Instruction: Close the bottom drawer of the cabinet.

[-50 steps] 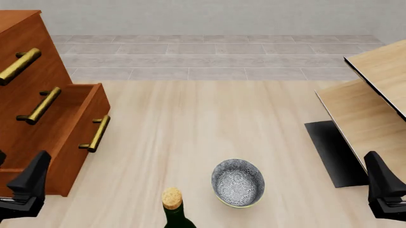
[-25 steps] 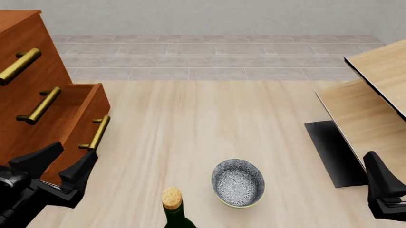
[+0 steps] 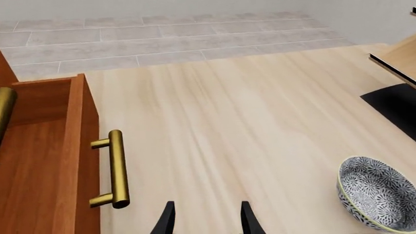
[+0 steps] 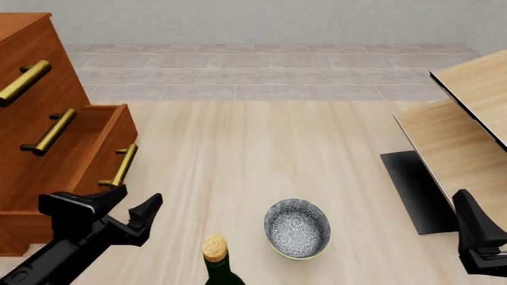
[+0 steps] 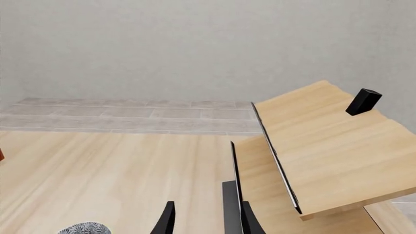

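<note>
Standing open at the left edge of the pale wooden floor, the bottom drawer [image 4: 83, 151] of reddish-brown wood juts out from the large reddish-brown wooden cabinet [image 4: 35, 71], its flat front carrying one brass-gold cylindrical bar handle [image 4: 120, 167]. The two drawers above it sit further back, each with a like brass handle. In the left wrist view the drawer's front [image 3: 83, 161] and its handle [image 3: 116, 168] show beside the cabinet side, with the open box of the drawer behind the front panel.

The left gripper [image 4: 127, 205], black, hangs just in front of the drawer's front, a little below the handle and apart from it; its jaws are spread and hold nothing. Its fingertips [image 3: 167, 217] point over bare floor beside the handle.

Near the floor's near edge sits a round bowl [image 4: 297, 228] with a blue-grey patterned inside and a pale green rim, and just beside it a dark green bottle with a cork stopper [image 4: 215, 255].

At the right edge stands pale light-wood furniture with black edging [image 4: 467, 119]. The right gripper [image 5: 202, 219] hangs low by it, jaws parted and empty.
</note>
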### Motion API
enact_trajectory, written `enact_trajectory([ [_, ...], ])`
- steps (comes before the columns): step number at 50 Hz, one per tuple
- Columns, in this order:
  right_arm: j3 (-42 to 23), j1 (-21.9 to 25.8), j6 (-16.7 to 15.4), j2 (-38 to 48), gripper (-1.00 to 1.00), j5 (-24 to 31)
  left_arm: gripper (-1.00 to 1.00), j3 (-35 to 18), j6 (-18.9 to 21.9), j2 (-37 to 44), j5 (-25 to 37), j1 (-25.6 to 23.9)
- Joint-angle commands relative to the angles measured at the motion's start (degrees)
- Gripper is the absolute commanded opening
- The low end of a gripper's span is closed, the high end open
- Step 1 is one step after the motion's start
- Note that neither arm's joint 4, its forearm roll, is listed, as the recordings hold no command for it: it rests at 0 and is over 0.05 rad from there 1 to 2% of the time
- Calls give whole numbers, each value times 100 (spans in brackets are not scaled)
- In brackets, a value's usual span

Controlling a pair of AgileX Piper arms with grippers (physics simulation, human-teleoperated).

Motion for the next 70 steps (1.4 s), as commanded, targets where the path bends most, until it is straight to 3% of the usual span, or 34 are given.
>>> enact_trajectory([
  [1,5,25,4,10,100,-13,100,0,-206,1431,-968,241],
  [29,5,22,-35,-13,100,-18,100,-437,97,2353,-969,1588],
  [52,3,9,-84,-17,100,-37,100,-352,536,2239,-969,2197],
  [70,-2,7,-121,-20,100,-45,100,-361,1207,2254,-969,2393],
])
